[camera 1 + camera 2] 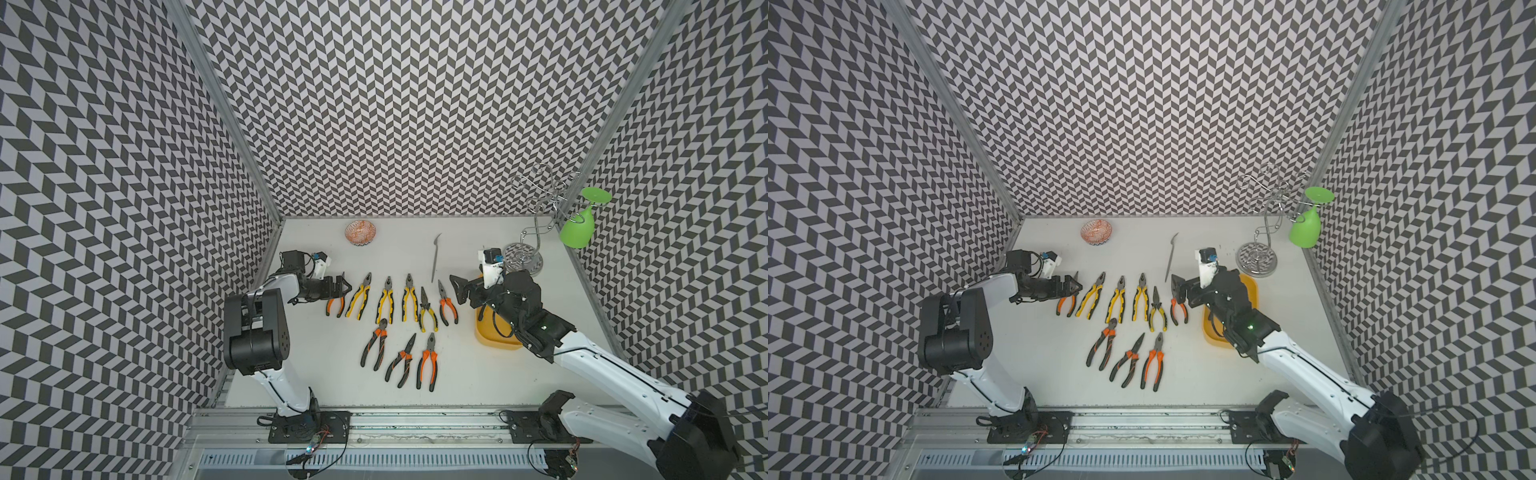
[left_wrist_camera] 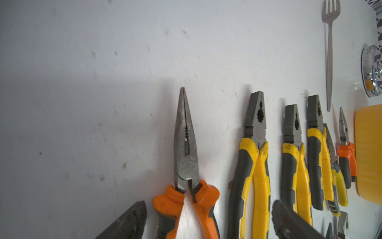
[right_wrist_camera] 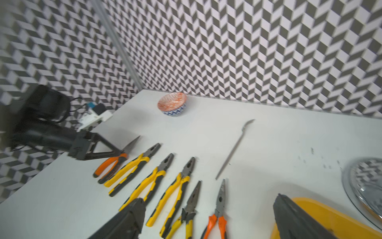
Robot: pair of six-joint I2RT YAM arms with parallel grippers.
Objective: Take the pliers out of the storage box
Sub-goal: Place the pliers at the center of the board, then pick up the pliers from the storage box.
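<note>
Tilted about halfway, left claw [image 1: 343,286] gapes astride orange-handled pliers [image 2: 187,165].

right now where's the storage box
In both top views the storage box sits at the table's right, partly under the right arm, just right of the end orange-handled pliers.
</note>
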